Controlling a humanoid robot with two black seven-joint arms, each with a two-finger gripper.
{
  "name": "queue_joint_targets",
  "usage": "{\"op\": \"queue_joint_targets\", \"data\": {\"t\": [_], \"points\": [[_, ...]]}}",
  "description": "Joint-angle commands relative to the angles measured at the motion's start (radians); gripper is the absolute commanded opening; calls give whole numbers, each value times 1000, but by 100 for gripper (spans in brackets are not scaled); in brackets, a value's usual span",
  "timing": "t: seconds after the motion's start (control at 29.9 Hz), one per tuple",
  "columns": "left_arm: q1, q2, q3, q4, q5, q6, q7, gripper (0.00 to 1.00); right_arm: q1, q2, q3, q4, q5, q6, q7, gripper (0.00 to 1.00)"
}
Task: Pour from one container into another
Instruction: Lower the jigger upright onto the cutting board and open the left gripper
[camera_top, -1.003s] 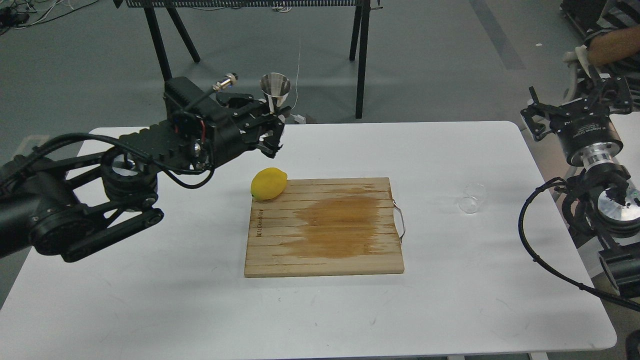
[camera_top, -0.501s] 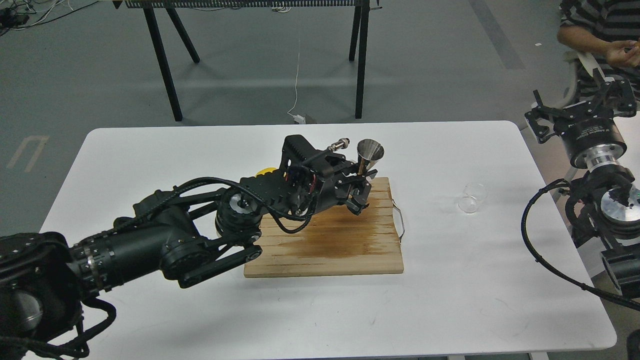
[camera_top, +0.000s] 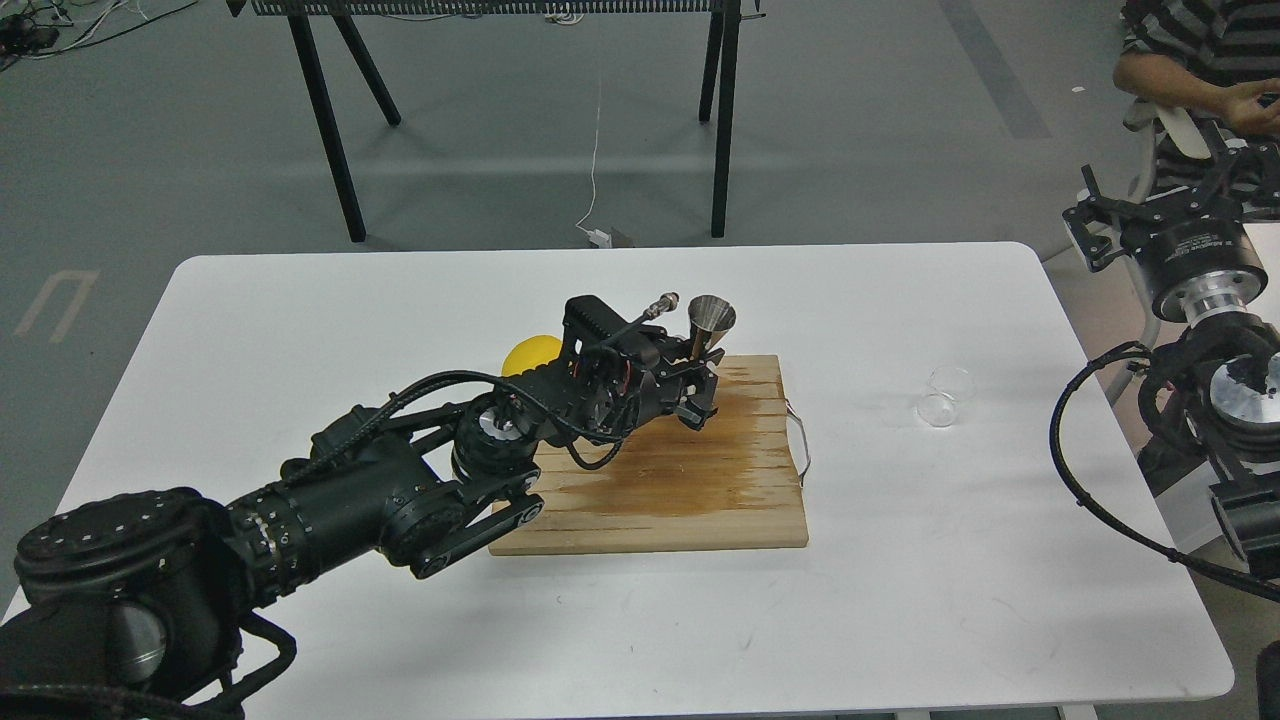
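Observation:
The shiny steel jigger (camera_top: 712, 318) stands upright over the back edge of the wooden cutting board (camera_top: 700, 500). My left gripper (camera_top: 704, 368) is shut on its waist, and the fingers hide its lower cone. The small clear cup (camera_top: 945, 397) rests on the white table to the right of the board, with nothing touching it. My right gripper (camera_top: 1098, 212) hangs beyond the table's right edge, far from the cup. It is dark and seen at an angle, but its fingers stand wide open.
A yellow lemon (camera_top: 526, 354) lies at the board's back left corner, partly behind my left arm. The board has a dark wet stain and a wire handle (camera_top: 800, 440) on its right side. A seated person (camera_top: 1200, 60) is at the far right.
My left arm carried the jigger from above the table's back left down to the board's back edge, then slightly left and lower. The right arm drifted a little to the right.

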Motion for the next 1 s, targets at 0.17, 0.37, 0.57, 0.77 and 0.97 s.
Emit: {"op": "queue_joint_targets", "data": {"t": [0.17, 0.37, 0.57, 0.77, 0.97], "points": [[28, 0, 16, 17, 0, 67, -45, 3, 5, 1, -2, 1, 0, -28, 3, 100], [73, 0, 36, -3, 0, 85, -51, 3, 6, -2, -5, 5, 0, -28, 3, 100], [98, 0, 39, 3, 0, 85, -51, 3, 8, -2, -6, 5, 0, -28, 3, 100], [104, 0, 37, 9, 0, 87, -53, 5, 22, -2, -11, -2, 0, -26, 3, 100], [107, 0, 37, 27, 0, 85, -56, 6, 23, -2, -12, -1, 0, -25, 3, 100]]}}
